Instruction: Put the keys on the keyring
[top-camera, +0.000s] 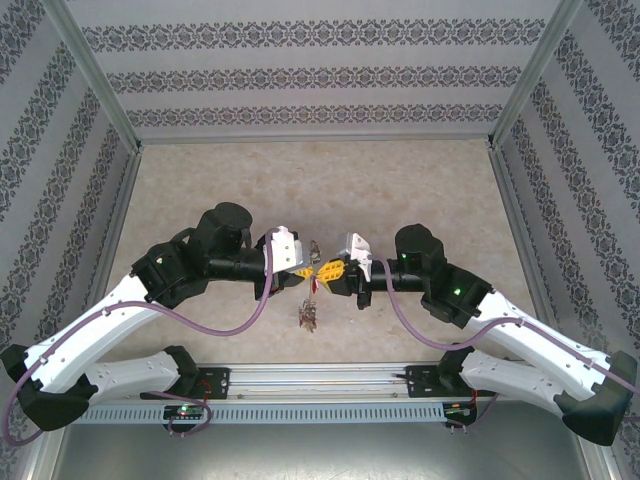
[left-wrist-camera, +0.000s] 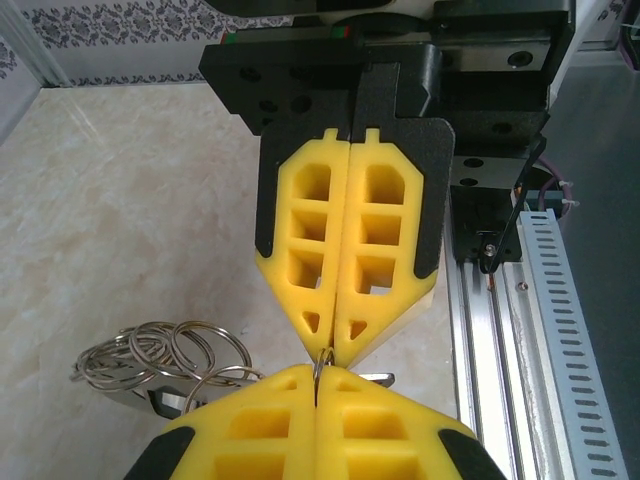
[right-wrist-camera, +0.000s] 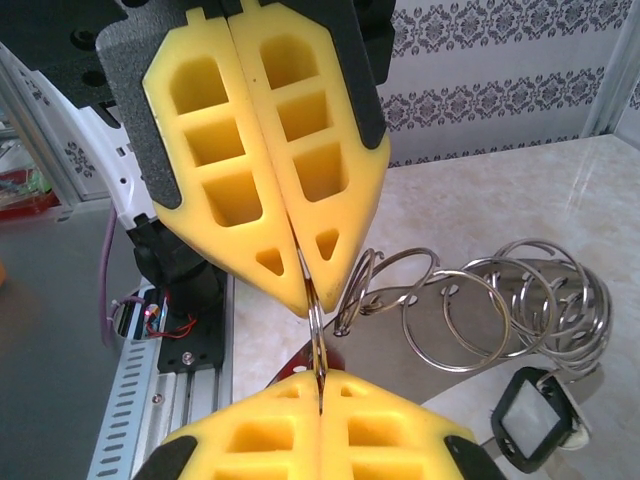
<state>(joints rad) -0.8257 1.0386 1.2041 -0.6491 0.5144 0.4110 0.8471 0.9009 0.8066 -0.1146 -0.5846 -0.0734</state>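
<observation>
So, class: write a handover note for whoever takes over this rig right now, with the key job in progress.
Left tool: shut on the keyring.
Right tool: shut on it too, tip to tip with the left.
Keys: bunched on small rings beside the tools.
Done: keyring held by both tools.
Left: cannot tell whether every key is on; check before releasing.
</observation>
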